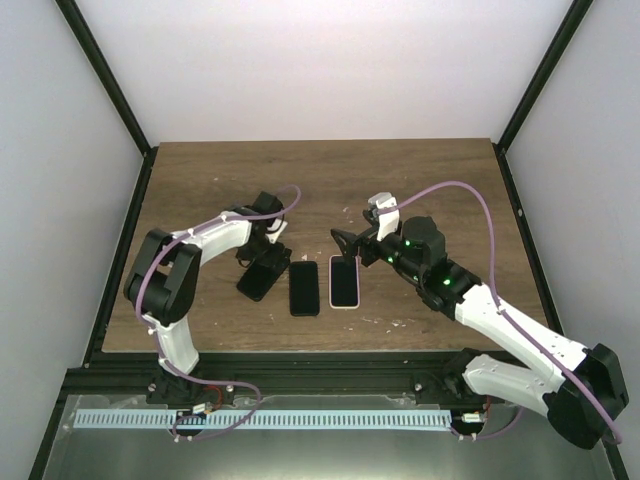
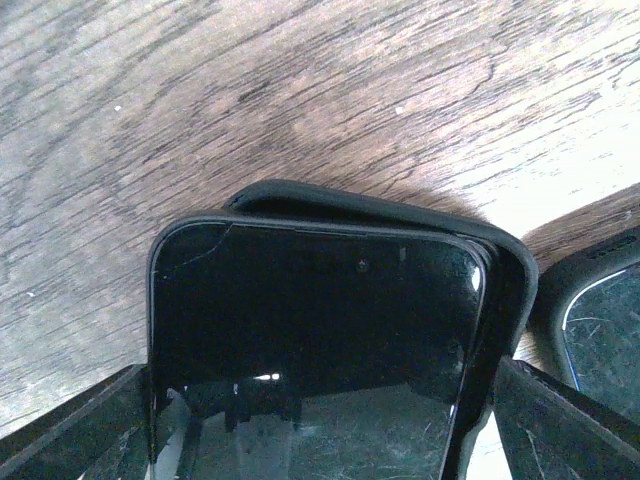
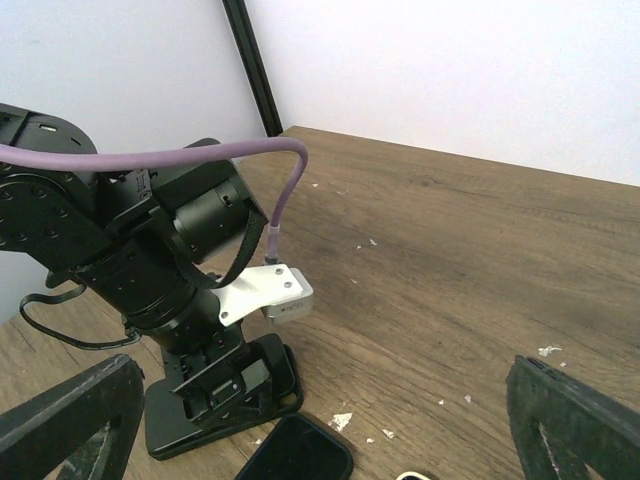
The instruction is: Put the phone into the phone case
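1. We see bright, even light in the overhead view: the white walls (image 1: 320, 60) come out pale and nearly featureless, and the wooden table (image 1: 330, 180) has no hot spots.
2. Shadows there are soft and short, tucked under the left arm (image 1: 200, 250) and right arm (image 1: 480, 300).
3. In the left wrist view we find glare washing out the table's grain toward the right edge, while a dark shadow hugs the top of the phone case (image 2: 300, 195).
4. The phone (image 2: 310, 330) screen mirrors its surroundings, and its fine scratches look crisp.
5. In the right wrist view we get clear white light, with the left arm sharp and the wall nearly blown out.
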`<state>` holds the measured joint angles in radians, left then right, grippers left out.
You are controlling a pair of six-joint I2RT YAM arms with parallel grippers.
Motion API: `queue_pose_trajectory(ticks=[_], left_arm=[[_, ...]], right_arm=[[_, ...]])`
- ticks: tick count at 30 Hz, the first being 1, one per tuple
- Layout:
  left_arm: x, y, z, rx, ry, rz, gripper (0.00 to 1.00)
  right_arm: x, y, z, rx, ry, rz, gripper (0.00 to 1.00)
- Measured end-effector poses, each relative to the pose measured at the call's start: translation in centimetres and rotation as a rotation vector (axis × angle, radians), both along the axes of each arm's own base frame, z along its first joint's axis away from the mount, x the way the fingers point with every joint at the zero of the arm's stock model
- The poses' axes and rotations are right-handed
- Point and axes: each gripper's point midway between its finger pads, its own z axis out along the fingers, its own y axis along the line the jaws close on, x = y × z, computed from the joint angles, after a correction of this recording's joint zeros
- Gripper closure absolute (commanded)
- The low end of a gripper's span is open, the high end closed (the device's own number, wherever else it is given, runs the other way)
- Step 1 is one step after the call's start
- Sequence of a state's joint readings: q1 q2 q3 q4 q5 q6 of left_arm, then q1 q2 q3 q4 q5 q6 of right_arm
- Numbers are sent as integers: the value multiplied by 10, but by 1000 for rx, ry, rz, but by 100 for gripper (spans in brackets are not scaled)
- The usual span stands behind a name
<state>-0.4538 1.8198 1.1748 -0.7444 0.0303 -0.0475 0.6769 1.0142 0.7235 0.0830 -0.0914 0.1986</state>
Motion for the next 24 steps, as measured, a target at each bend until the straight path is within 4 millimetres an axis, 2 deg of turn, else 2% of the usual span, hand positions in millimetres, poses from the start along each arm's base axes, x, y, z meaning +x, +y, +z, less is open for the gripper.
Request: queue_pose_trajectory(ticks=[6, 17, 24], left_arm=[[0, -1, -2, 8, 0, -6, 10], [-2, -8, -2, -2, 1, -24, 5], [-4, -10, -3, -7, 2, -31, 8]], right_arm=[[1, -1, 0, -2, -1, -8, 0], [1, -2, 0, -4, -3, -11, 0], [1, -2, 0, -4, -3, -11, 0]])
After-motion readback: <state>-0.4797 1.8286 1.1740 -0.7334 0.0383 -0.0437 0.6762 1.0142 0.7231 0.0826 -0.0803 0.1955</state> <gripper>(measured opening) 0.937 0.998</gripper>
